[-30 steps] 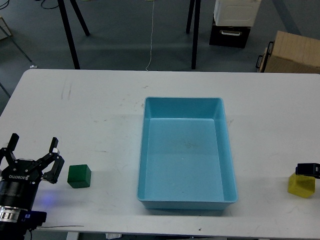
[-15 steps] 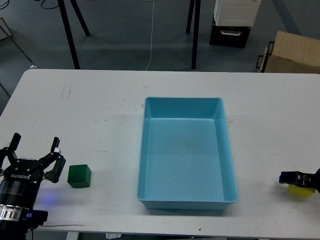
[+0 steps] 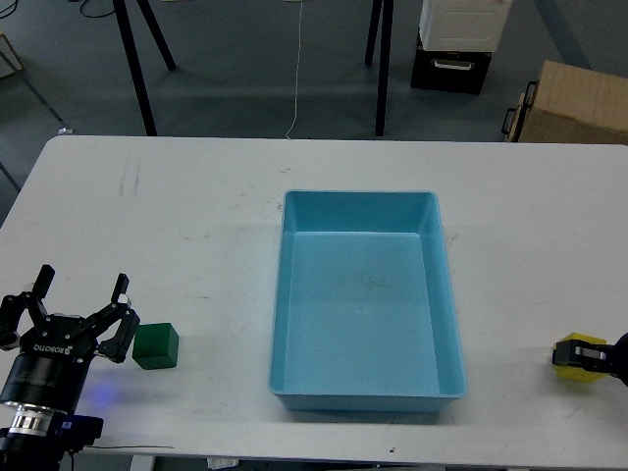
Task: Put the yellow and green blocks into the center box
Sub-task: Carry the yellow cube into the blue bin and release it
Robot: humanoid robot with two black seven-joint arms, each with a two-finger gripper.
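A green block (image 3: 156, 345) sits on the white table (image 3: 177, 226) at the front left. My left gripper (image 3: 82, 287) is open and empty, just left of the green block, with its right finger close to it. An open light-blue box (image 3: 359, 197) stands empty in the table's center. A yellow block (image 3: 573, 366) lies at the front right edge. My right gripper (image 3: 590, 349) is on top of it, mostly cut off by the view's edge. Its fingers cannot be told apart.
Beyond the table's far edge are black stand legs (image 3: 137, 69), a white and black case (image 3: 456, 44) and a cardboard box (image 3: 579, 103) on the floor. The table's front edge runs just below both grippers.
My left gripper has shifted right and slightly down, closer to the green block. My right gripper has come down over the yellow block, which now shows less.
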